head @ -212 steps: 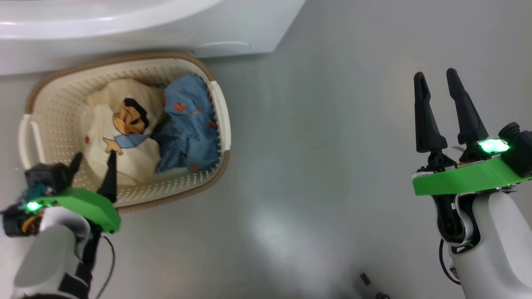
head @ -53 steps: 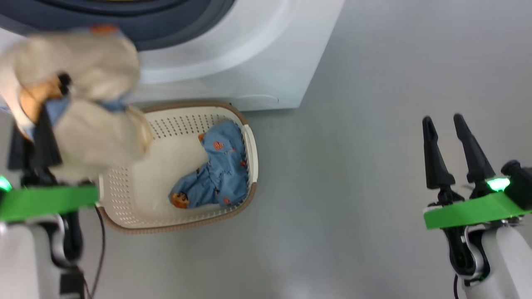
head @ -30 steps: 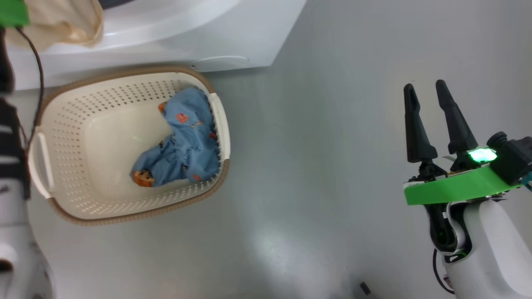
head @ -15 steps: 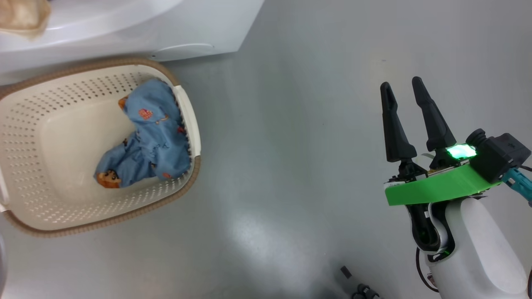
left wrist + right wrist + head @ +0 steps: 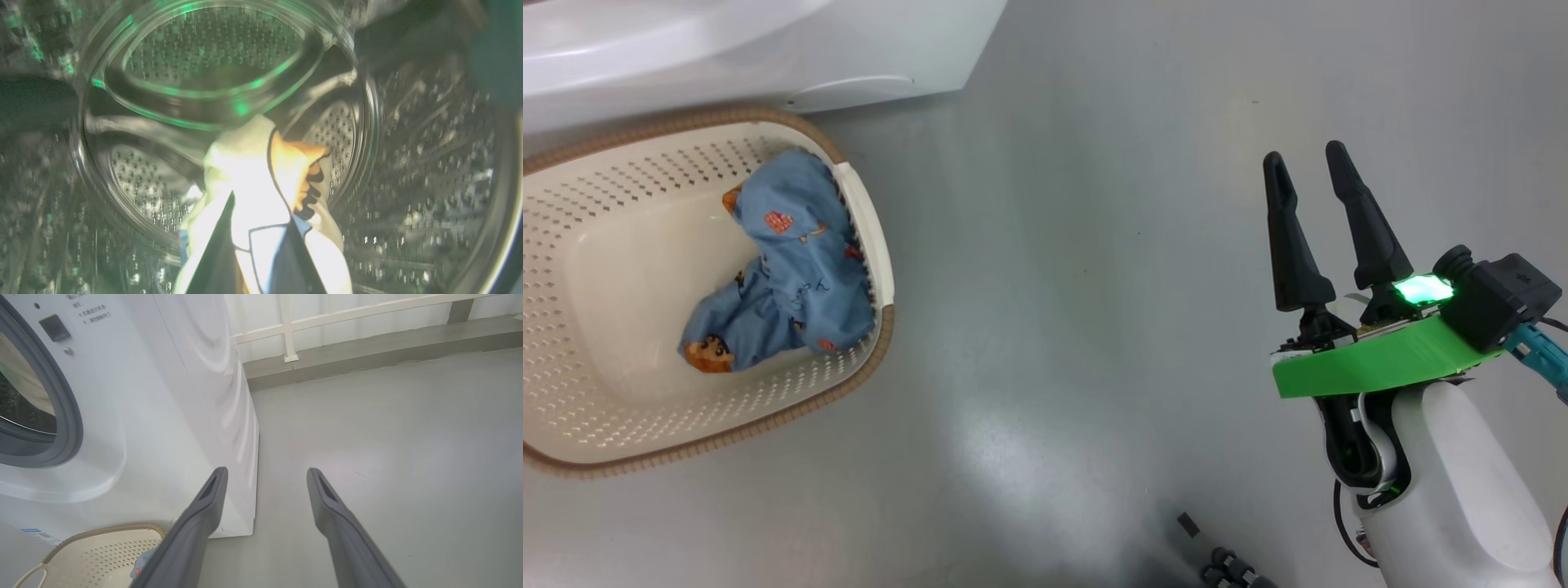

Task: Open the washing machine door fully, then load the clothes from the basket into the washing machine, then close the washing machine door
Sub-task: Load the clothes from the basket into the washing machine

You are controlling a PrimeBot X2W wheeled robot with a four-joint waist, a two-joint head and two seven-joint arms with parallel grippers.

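Left gripper [image 5: 261,208] — clamped on cream garment [image 5: 245,171] inside washing machine [image 5: 429,163]. Right gripper [image 5: 1307,155] — fingers apart, empty. Blue garment [image 5: 792,261] lies in basket [image 5: 874,327].

Item 1. Washer [image 5: 163,396], front panel, upper left: short lines of grey print [image 5: 88,312]. They look like Chinese characters, but are too small and blurred to read.

Item 2. Washer, front panel, lower left corner: small blue label [image 5: 36,533]. Its print is illegible.

No text, brand or number can be read.
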